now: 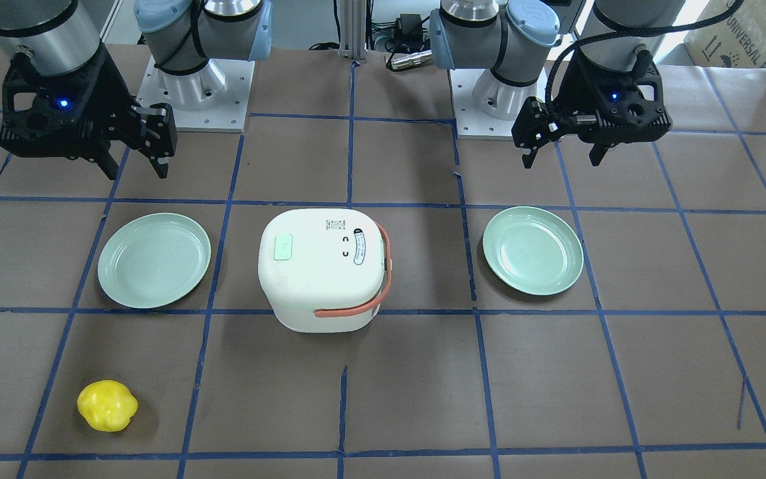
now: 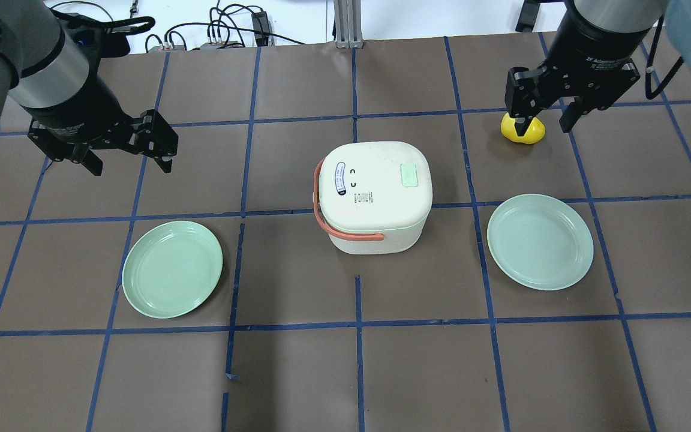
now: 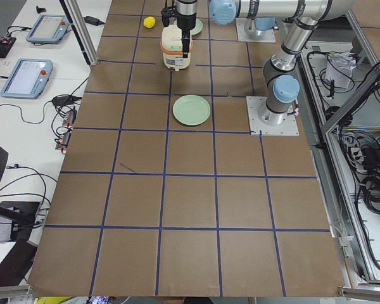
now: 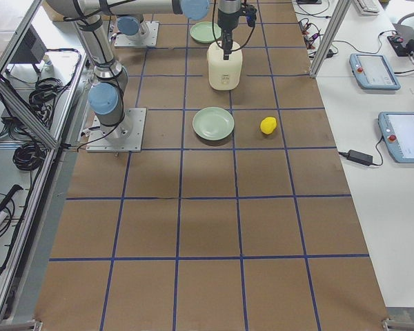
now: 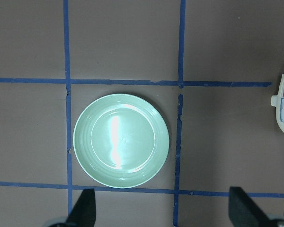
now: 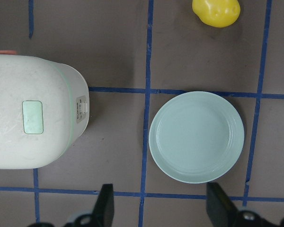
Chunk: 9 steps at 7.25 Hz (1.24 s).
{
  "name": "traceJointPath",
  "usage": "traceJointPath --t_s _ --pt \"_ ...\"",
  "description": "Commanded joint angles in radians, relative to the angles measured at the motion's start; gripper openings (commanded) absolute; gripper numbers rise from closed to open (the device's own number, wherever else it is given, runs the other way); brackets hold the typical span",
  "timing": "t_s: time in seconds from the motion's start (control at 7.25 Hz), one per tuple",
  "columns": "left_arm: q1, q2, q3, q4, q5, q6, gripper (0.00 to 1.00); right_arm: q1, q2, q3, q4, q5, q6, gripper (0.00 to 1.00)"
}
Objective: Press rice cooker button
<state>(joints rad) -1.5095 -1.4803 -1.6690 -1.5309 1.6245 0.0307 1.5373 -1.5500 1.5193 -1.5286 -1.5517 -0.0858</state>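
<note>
On the table [image 2: 297, 372], the rice cooker [image 2: 375, 195] is sitting at the centre, both arms hanging well apart from it.
A descending finger may be slipping off the small mint patch [image 2: 409, 176], likely the button, and shoving the unbraced cooker. The left gripper [image 2: 131, 165] and right gripper [image 2: 542, 126] are hanging spread wide, holding and touching nothing.

White rice cooker [image 4: 225, 69] mid-table — green plates to either side, yellow lump [image 4: 268, 125] nearer the camera.
</note>
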Motion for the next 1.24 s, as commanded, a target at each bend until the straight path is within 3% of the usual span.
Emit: traceJointPath --t_s 0.0,0.55,1.1 --pt "0.000 0.000 0.000 0.000 0.000 0.000 1.00 0.004 0.025 0.001 -0.008 0.086 -0.002 0.04" --pt "0.000 0.000 0.000 0.000 0.000 0.000 1.00 0.171 0.146 -0.013 -0.161 0.099 0.021 0.05" --pt "0.000 0.000 0.000 0.000 0.000 0.000 1.00 0.175 0.246 -0.013 -0.265 0.180 0.023 0.05"
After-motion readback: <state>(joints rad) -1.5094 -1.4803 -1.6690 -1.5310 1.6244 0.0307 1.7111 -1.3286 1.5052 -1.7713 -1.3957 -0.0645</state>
